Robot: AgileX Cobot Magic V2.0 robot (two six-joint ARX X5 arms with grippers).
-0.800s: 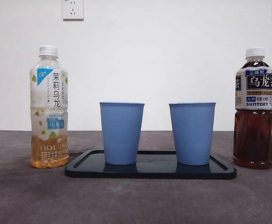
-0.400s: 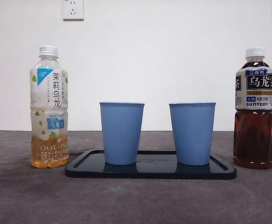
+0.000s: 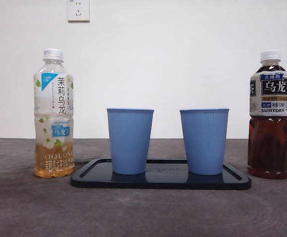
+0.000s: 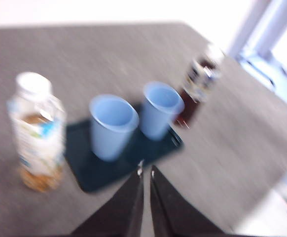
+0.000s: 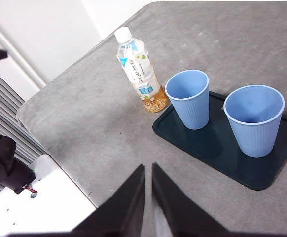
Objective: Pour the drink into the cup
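Two blue cups [image 3: 129, 140] [image 3: 204, 140] stand upright, apart, on a dark tray [image 3: 161, 182] on a grey surface [image 3: 143, 212]. A pale tea bottle [image 3: 53, 114] stands left, a dark tea bottle [image 3: 269, 116] right.

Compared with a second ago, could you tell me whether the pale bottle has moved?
No. The pale bottle keeps its place under the wall socket and beside the tray; the whole picture merely shifted slightly rightward.

Two ribbed light-blue plastic cups [image 3: 129, 141] [image 3: 203, 141] stand upright and empty, side by side but apart. A clear plastic jasmine oolong bottle [image 3: 54, 114], capped, holding a little pale amber tea, stands at one end; a capped dark oolong tea bottle [image 3: 269, 116], over half full, stands at the other.
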